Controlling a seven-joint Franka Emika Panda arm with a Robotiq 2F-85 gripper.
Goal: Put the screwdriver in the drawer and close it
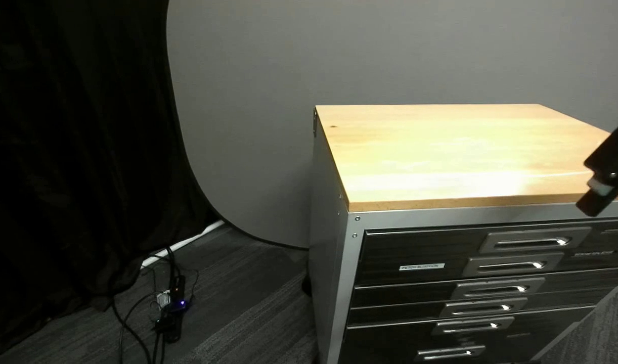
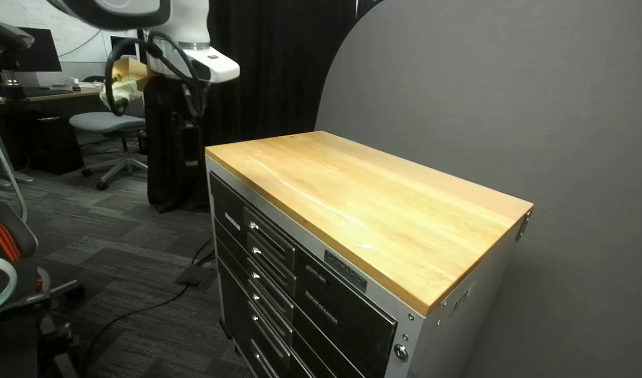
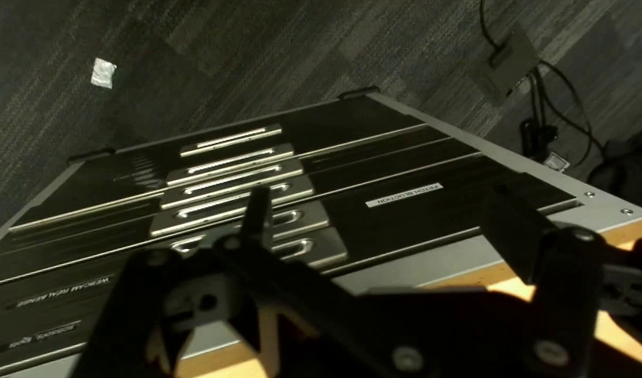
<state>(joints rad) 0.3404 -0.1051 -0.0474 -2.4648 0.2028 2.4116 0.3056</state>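
By the wrist view, the gripper [image 3: 380, 195] has its two fingers [image 3: 260, 210] well apart, and I see nothing between them. The drawer [image 3: 431, 226] lies beyond, looking closed. Its handle [image 3: 321, 251] sits nearer the finger at picture left, partly behind it, its long axis running roughly finger to finger; I'd guess gripping it wants a turn of the wrist, pushing doesn't.

In an exterior view, one finger shows at the right edge, above and right of that handle. I count six handles on one cabinet [image 1: 326, 242].

In an exterior view, the one white arm [image 2: 216, 65] hangs upper left, its jaws lost in the dark.

No screwdriver shows anywhere; whether it's inside the drawer, I can't tell.
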